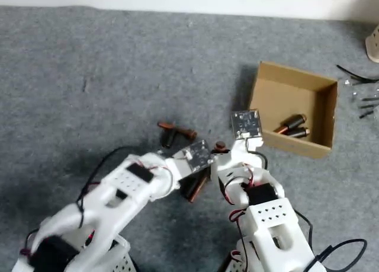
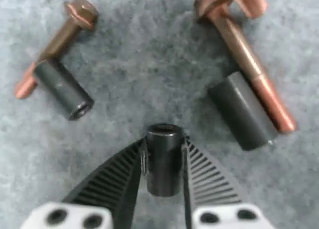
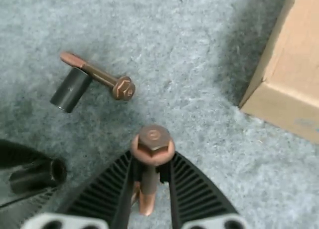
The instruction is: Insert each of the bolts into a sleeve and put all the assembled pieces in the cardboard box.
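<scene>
jaws of the left gripper (image 2: pixel 163 148) pinch a black sleeve (image 2: pixel 163 171), and the right gripper (image 3: pixel 150 171) jaws pinch a bolt (image 3: pixel 152 145) by its stem. more bolts (image 2: pixel 240 52) and sleeves (image 2: pixel 242 113) lie loose on the grey carpet (image 1: pixel 118 64) just past them. farther off, the cardboard box (image 1: pixel 296 143) holds two put-together pieces (image 1: pixel 291 125).

Each bolt (image 3: pixel 152 144) copper, each sleeve (image 2: pixel 162 159) dk grey/blk. Box (image 1: pixel 296 146) tan. Carpet (image 1: pixel 118 64) mottled grey. Arms (image 1: pixel 118 195) white w/ blk ribbed fingers (image 2: pixel 209 174), red + blk wires (image 1: pixel 235 214).
</scene>
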{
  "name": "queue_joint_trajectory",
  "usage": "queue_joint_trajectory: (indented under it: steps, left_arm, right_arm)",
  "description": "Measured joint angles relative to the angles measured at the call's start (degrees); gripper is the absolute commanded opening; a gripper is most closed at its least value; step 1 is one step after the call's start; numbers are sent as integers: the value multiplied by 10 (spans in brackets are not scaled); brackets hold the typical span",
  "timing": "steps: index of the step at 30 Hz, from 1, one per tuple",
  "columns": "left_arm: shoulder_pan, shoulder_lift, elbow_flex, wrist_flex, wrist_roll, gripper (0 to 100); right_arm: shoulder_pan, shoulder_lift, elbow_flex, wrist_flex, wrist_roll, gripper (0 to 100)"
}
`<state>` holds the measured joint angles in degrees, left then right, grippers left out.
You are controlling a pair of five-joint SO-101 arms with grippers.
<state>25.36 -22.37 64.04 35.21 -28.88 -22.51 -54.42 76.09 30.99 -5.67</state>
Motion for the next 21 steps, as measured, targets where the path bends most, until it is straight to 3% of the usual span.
queue_joint_trajectory:
  steps: [3, 11, 15, 21]
  left_arm:
    - [-1, 68, -61, 33, 0, 198]
    - [-21, 85, -93, 53, 22, 172]
    - [-53, 18, -54, 43, 62, 172]
    - [-173, -188, 61, -23, 157, 172]
  right_arm:
    - [0, 0, 0, 0, 0, 4]
    - [0, 0, 0, 0, 0, 4]
    - [0, 0, 0, 0, 0, 4]
    - [0, 0, 0, 0, 0, 4]
